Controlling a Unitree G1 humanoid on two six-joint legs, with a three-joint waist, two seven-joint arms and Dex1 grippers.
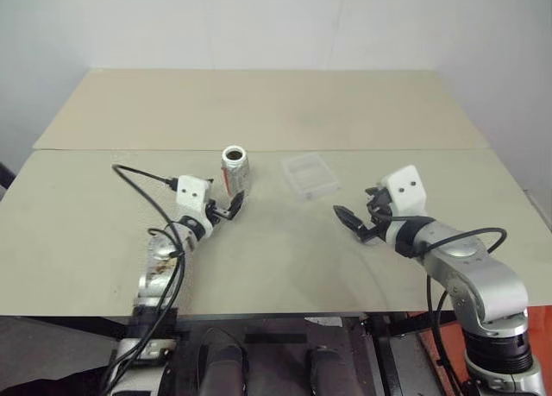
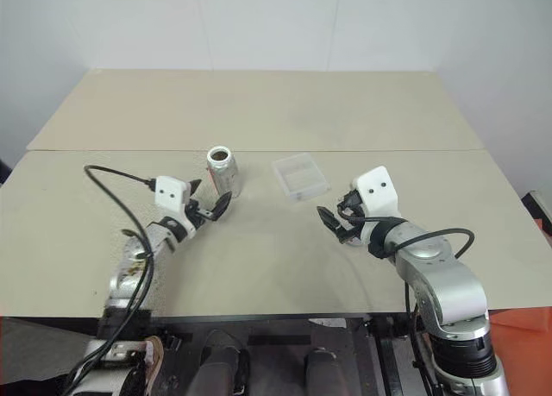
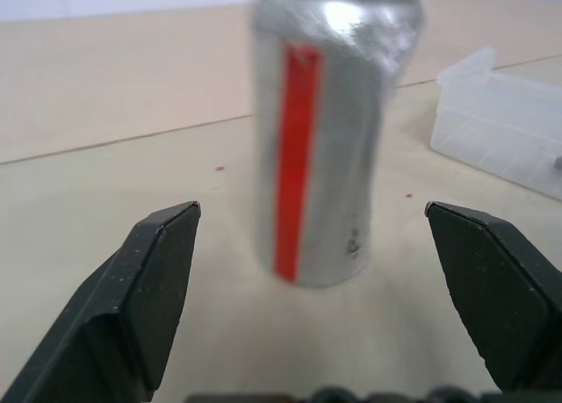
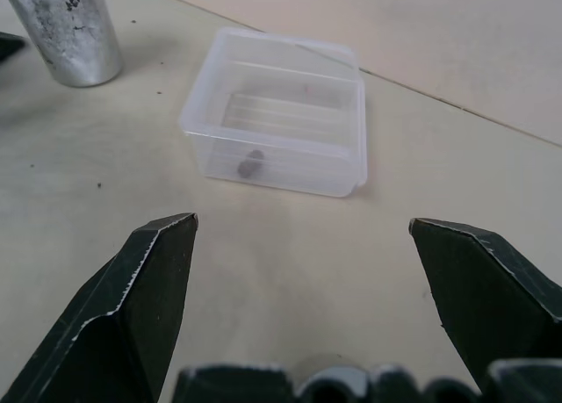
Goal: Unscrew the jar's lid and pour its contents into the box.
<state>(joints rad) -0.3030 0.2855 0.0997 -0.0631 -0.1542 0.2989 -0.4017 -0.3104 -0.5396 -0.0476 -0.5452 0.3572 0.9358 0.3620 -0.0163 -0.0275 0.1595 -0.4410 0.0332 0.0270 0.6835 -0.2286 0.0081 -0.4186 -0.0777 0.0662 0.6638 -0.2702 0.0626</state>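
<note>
Nearest the head camera, both arms reached out over the tan table (image 1: 103, 232), each with its black fingers spread wide and nothing between them. With the jar (image 1: 234, 169) as the landmark: it stood upright on the table, its top showing a dark open mouth, no cap visible on it. Its left gripper (image 1: 231, 208) sat just beside the jar on the near side, fingers released and apart from the wall. To the jar's right lay the box (image 1: 310, 177), close by but not touching; a small dark object rested inside it. Farther right of the jar, beyond the box and nearer the robot, hovered the right gripper (image 1: 355, 221), jaws parted. From the task, the pouring looked already done.

As for handling, the jar appeared to be thin silvery metal with a red stripe: probably light now, smooth, somewhat slippery and easy to tip. Mid-height on the wall, fingers on opposite sides, seemed the safest hold.
</note>
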